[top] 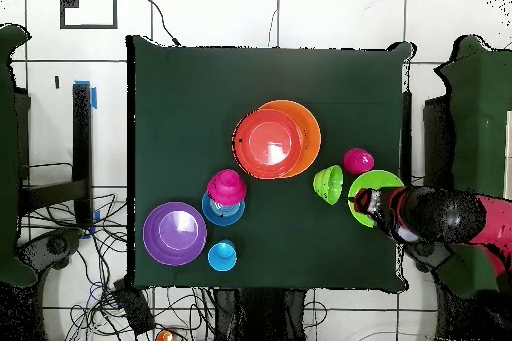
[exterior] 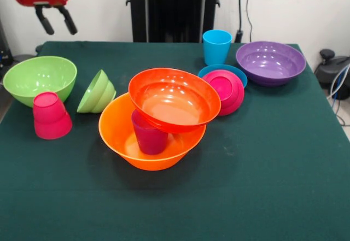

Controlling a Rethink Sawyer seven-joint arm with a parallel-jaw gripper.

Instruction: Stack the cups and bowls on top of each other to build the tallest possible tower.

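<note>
The tower's base, the large orange bowl (exterior: pixel 117 129), stands mid-table. A purple-magenta cup (exterior: pixel 149 134) stands in it, and the red-orange bowl (exterior: pixel 174 98) rests tilted on that cup. My gripper (exterior: pixel 56 19) is open and empty, high above the large lime green bowl (exterior: pixel 39 77) at the left. In the overhead view the gripper (top: pixel 372 205) is over that bowl (top: pixel 378 183). A red-pink cup (exterior: pixel 51 115) stands upside down beside it. A small lime green bowl (exterior: pixel 97 92) lies on its side. A small pink-red bowl (exterior: pixel 225 90) leans on the small blue bowl (exterior: pixel 240 76).
A sky blue cup (exterior: pixel 216 46) stands upright at the far edge, next to the large purple bowl (exterior: pixel 270 62) at the far right. The robot's black pedestal (exterior: pixel 174 9) is behind the table. Cables hang off the right side.
</note>
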